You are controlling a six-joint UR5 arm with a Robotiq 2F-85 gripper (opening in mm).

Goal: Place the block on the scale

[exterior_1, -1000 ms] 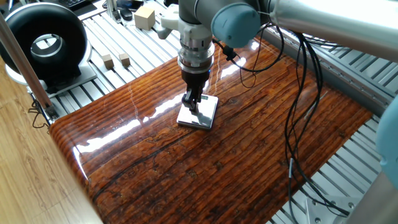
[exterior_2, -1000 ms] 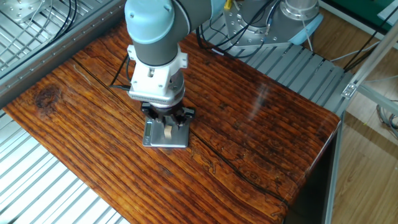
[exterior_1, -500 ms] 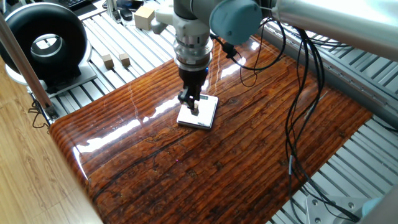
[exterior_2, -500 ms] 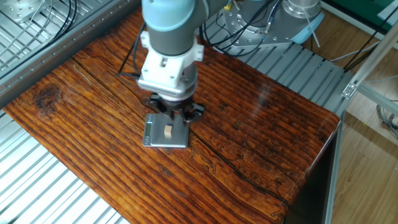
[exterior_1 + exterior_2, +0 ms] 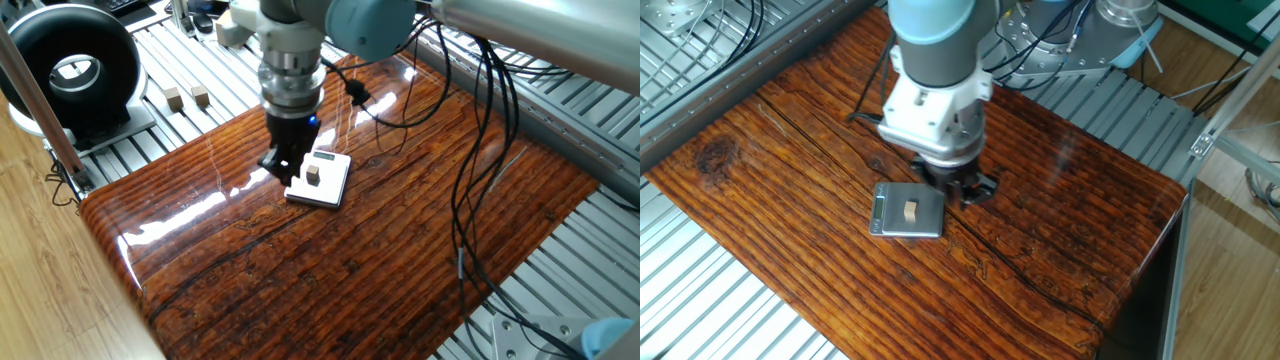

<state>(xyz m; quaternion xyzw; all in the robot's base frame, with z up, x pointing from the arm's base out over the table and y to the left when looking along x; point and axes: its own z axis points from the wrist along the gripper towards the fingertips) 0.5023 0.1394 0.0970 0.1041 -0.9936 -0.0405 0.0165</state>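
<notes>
The scale (image 5: 327, 183) lies flat on the dark wooden tabletop, and in the other fixed view it (image 5: 892, 222) looks grey. The tiny tan block (image 5: 313, 175) rests on top of the scale, near its middle (image 5: 911, 209), and nothing touches it. My gripper (image 5: 283, 165) is open and empty. It hangs just off the scale's edge, well above the table, beside the block and not over it. In the other fixed view the gripper (image 5: 966, 188) stands past the scale's far right corner.
A black ring-shaped device (image 5: 70, 62) stands at the back left on the metal slats. Two small wooden cubes (image 5: 173, 97) (image 5: 200, 95) lie beside it. Black cables (image 5: 478, 150) hang from the arm over the table's right half. The table's front edge (image 5: 130, 270) drops off at the left.
The gripper has let go of the block, risen and moved sideways off the scale. The block stays on the scale, now fully in view.
</notes>
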